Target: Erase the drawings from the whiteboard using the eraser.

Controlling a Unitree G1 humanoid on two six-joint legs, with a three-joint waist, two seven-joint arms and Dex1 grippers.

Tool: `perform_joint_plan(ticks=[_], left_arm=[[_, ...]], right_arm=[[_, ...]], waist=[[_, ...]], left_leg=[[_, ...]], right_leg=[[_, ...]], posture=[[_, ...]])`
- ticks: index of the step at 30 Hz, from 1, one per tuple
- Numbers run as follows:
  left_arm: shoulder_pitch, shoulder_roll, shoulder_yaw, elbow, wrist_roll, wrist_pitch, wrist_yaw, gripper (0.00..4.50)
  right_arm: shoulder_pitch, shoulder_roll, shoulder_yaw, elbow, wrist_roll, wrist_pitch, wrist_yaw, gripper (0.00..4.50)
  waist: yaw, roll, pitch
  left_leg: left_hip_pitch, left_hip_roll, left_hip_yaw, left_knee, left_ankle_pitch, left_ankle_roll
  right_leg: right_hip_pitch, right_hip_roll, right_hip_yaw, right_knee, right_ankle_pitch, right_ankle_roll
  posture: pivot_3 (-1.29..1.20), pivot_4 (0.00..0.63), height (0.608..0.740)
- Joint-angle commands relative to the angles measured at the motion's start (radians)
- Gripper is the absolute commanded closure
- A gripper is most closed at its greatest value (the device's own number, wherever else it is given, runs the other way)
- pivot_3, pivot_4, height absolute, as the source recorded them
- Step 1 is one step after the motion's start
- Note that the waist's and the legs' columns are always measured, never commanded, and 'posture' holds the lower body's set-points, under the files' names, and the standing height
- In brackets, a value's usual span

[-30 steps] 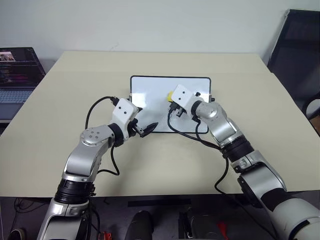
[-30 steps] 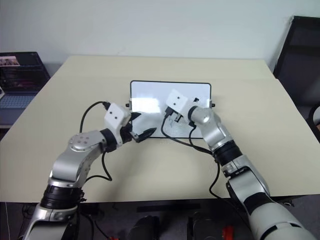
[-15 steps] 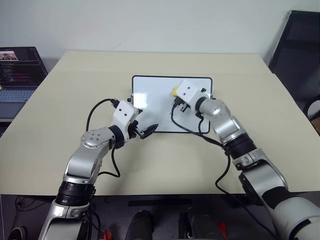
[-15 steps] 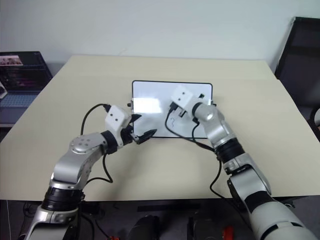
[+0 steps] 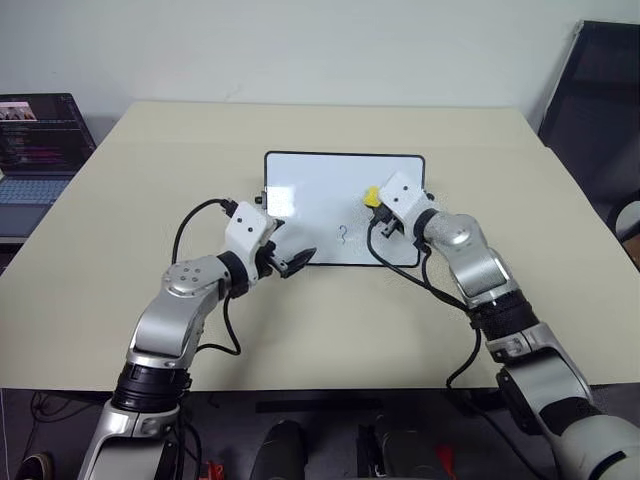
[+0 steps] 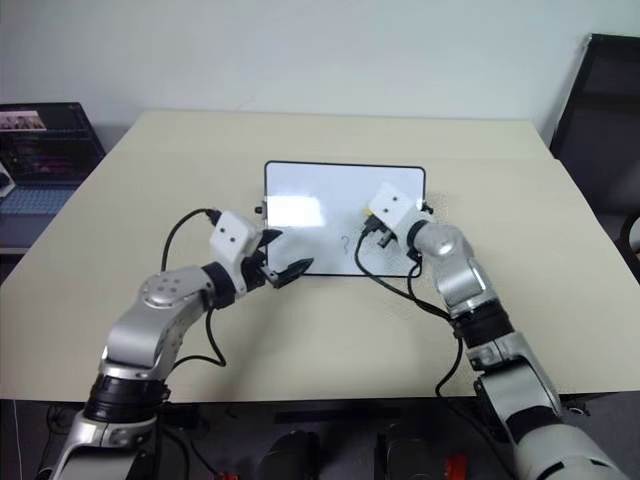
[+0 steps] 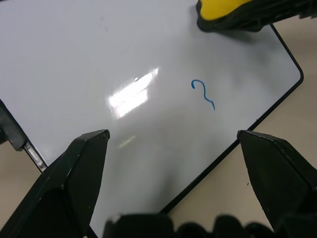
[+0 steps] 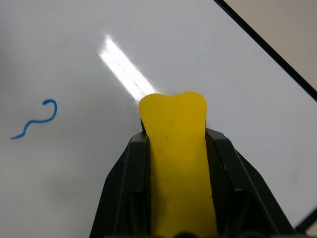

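Note:
The whiteboard (image 5: 305, 195) lies flat at the middle of the table. One of the drawings, a blue "?"-like squiggle (image 5: 343, 235), sits near its front edge, also seen as the squiggle (image 7: 203, 93) and the squiggle (image 8: 35, 120). My right gripper (image 5: 374, 206) is shut on the yellow eraser (image 5: 371, 196) over the board's right part, to the right of the squiggle. The eraser (image 8: 176, 148) sticks out past the fingers toward the glossy surface. My left gripper (image 5: 296, 260) hovers open at the board's front left corner, its fingers (image 7: 79, 163) spread wide with nothing between them.
The beige table (image 5: 150, 200) has free room on every side of the board. A laptop (image 5: 35, 135) stands off the table's far left. A dark chair (image 5: 600, 100) is beyond the right edge.
My right gripper has carried the eraser to the right across the board, uncovering the squiggle. The left gripper has stayed where it was.

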Motion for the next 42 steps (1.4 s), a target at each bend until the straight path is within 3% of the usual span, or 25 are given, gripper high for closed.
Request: perform_joint_plan(ticks=[1,5,9,14,21,26,34,42], left_arm=[[-0.001,0.011,0.050,-0.038,-0.022,-0.005,0.006,0.00],[0.026,0.015,0.096,-0.043,-0.060,-0.009,-0.010,0.00],[0.093,0.031,0.138,-0.048,-0.090,-0.034,-0.037,0.00],[0.150,0.053,0.147,-0.061,-0.087,-0.082,-0.071,0.00],[0.172,0.100,0.133,-0.036,-0.057,-0.162,-0.117,0.00],[0.168,0.111,0.142,-0.005,-0.061,-0.183,-0.137,0.00],[0.141,0.125,0.097,0.087,-0.019,-0.268,-0.186,0.00],[0.131,0.118,0.080,0.077,-0.016,-0.275,-0.191,0.00]], right_arm=[[0.014,0.010,-0.095,-0.218,0.119,0.117,0.039,3.40],[0.108,0.001,-0.156,-0.445,0.279,0.278,0.114,3.40],[0.302,-0.038,-0.171,-0.660,0.427,0.381,0.187,3.40],[0.457,-0.083,-0.150,-0.731,0.433,0.365,0.155,3.40],[0.586,-0.139,-0.060,-0.680,0.332,0.182,0.119,3.40],[0.541,-0.114,-0.039,-0.670,0.329,0.156,0.097,3.40],[0.189,-0.008,0.150,-0.306,0.099,0.030,-0.013,3.40],[0.046,0.043,0.174,-0.056,0.004,-0.077,-0.053,3.40]], waist=[[-0.001,0.000,0.000],[-0.001,0.000,0.000],[0.000,0.000,0.000],[0.000,0.000,0.000],[0.000,0.000,0.000],[-0.002,0.000,0.000],[-0.005,-0.001,0.000],[0.003,-0.001,0.000]], left_leg=[[0.000,0.000,0.000,0.000,0.000,0.000],[0.000,0.001,-0.001,-0.001,0.000,0.000],[-0.001,0.001,-0.002,-0.002,0.000,0.000],[-0.001,0.001,-0.001,-0.001,0.000,0.000],[-0.001,0.002,0.001,-0.001,0.000,0.000],[-0.001,0.002,0.001,-0.001,0.000,0.000],[0.001,0.002,0.001,-0.002,0.000,0.000],[-0.004,0.000,0.000,-0.002,-0.001,0.000]], right_leg=[[0.000,0.000,0.000,0.000,0.000,0.000],[0.000,0.000,0.000,-0.001,0.000,0.000],[0.000,-0.001,-0.001,-0.004,0.000,0.000],[0.000,-0.001,0.000,-0.006,-0.002,0.003],[0.001,0.000,0.000,-0.007,-0.003,0.004],[0.001,0.000,0.000,-0.007,-0.003,0.005],[0.001,0.001,0.000,-0.007,-0.002,0.003],[0.000,-0.001,-0.002,-0.010,0.001,-0.001]], posture=[[0.00,0.150,0.740],[0.00,0.150,0.740],[0.00,0.150,0.740],[0.00,0.150,0.740],[0.00,0.150,0.740],[0.00,0.150,0.740],[0.00,0.150,0.740],[0.00,0.150,0.740]])
